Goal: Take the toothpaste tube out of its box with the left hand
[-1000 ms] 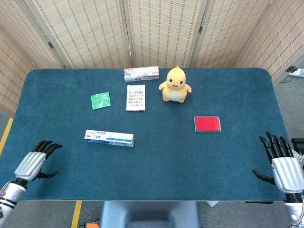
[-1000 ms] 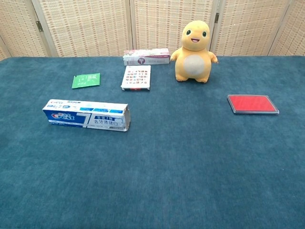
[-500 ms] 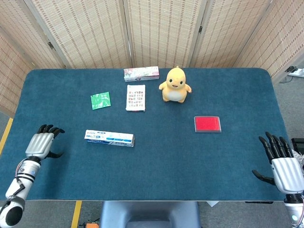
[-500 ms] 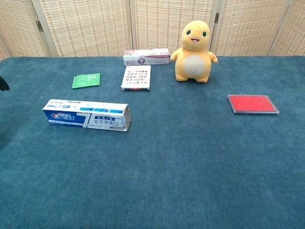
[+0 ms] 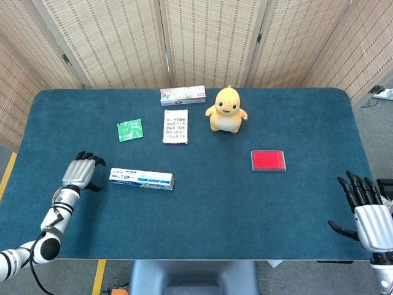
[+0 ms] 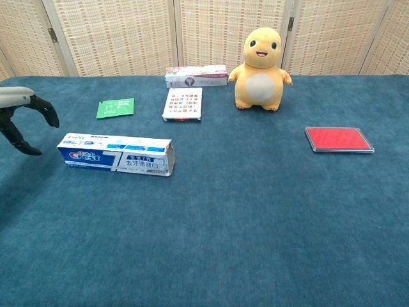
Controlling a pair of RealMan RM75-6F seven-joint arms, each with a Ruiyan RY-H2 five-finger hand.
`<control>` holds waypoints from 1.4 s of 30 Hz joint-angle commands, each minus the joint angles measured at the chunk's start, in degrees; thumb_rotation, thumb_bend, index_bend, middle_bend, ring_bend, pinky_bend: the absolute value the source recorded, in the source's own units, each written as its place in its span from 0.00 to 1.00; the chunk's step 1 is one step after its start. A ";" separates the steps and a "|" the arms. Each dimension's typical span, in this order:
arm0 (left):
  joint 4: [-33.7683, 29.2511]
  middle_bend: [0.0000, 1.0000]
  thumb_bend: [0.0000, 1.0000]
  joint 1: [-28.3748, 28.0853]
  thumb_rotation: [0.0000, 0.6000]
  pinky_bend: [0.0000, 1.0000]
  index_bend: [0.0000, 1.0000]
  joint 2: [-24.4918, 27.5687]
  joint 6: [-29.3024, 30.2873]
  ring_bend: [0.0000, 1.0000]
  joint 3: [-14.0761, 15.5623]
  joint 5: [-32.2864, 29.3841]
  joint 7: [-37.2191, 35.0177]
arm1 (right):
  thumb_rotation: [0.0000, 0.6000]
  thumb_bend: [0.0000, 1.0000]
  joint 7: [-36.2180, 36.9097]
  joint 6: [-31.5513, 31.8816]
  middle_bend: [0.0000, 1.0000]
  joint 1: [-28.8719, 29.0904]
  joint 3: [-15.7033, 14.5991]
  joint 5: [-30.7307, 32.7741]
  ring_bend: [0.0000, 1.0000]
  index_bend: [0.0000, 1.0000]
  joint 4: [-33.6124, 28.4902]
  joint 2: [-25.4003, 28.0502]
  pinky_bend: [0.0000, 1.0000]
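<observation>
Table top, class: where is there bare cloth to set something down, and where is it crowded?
Free: the whole near strip in front of the toothpaste box and red case, plus the gap between them. The far right corner beyond the yellow toy is bare too. Crowded: far centre, where the pink box, card, green packet and toy cluster.

My left hand hangs just beside the left end of the toothpaste box, not touching it, fingers apart and curled downward with nothing in them. My left forearm runs back from it toward the near left corner. My right hand sits well apart from the box, far to its right, fingers spread and pointing away from me, holding nothing.
</observation>
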 commanded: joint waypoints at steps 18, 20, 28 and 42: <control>8.76 0.30 0.19 -3.99 1.00 0.00 0.35 -5.23 -5.57 0.13 0.80 0.54 -5.55 | 1.00 0.11 0.56 0.59 0.00 -0.21 -0.09 -0.49 0.00 0.00 0.27 0.05 0.00; 10.22 0.30 0.19 -4.19 1.00 0.00 0.37 -5.92 -6.18 0.13 0.77 1.17 -6.62 | 1.00 0.11 0.67 0.58 0.00 -0.21 -0.03 -0.37 0.00 0.00 0.32 0.07 0.00; 11.40 0.33 0.19 -5.02 1.00 0.00 0.40 -6.59 -9.15 0.15 0.91 1.94 -9.52 | 1.00 0.11 0.84 0.64 0.00 -0.28 -0.02 -0.34 0.00 0.00 0.30 0.14 0.00; 13.49 0.41 0.19 -5.75 1.00 0.00 0.46 -8.25 -8.04 0.20 0.92 2.71 -11.56 | 1.00 0.11 0.98 0.78 0.00 -0.35 -0.06 -0.53 0.00 0.00 0.39 0.16 0.00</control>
